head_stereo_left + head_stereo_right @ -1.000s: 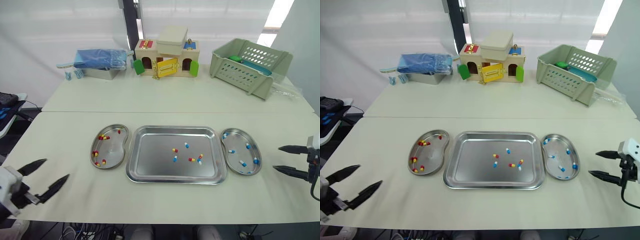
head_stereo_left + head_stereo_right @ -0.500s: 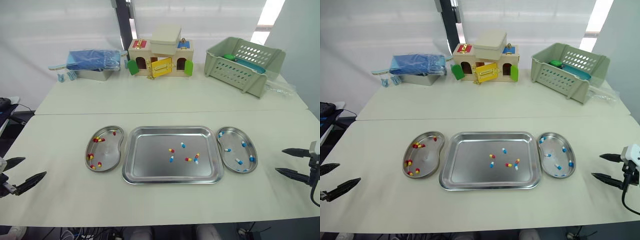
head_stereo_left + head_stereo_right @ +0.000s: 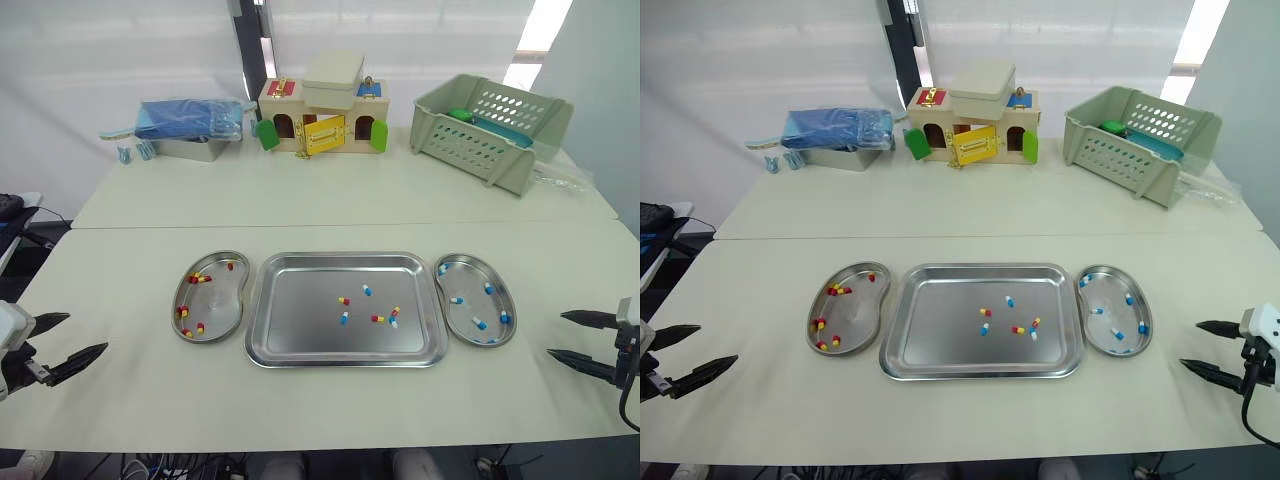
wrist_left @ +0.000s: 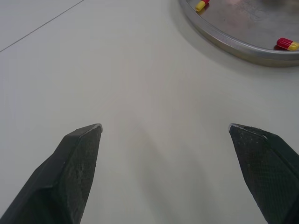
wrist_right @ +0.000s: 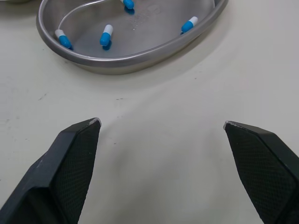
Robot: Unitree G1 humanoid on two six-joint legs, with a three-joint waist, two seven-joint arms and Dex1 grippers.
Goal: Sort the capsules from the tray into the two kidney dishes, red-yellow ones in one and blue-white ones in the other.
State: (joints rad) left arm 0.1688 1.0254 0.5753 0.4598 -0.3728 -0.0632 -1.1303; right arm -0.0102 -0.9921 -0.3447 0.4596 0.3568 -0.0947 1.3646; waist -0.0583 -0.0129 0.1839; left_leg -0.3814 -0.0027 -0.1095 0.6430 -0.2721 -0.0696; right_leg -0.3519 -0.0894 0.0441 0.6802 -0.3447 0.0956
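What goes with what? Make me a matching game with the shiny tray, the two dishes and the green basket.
1. left kidney dish
2. right kidney dish
3. tray
4. green basket

A. both colours mixed
B. red-yellow capsules
C. far back of the table
D. blue-white capsules

Pairs: 1-B, 2-D, 3-A, 4-C.

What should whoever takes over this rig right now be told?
Left claw: open, empty, over the table, left of the left kidney dish.
Right claw: open, empty, right of the right kidney dish.
Done: red-yellow capsules lie in the left dish, blue-white capsules in the right.
Left: a handful of mixed capsules in the tray to sort.
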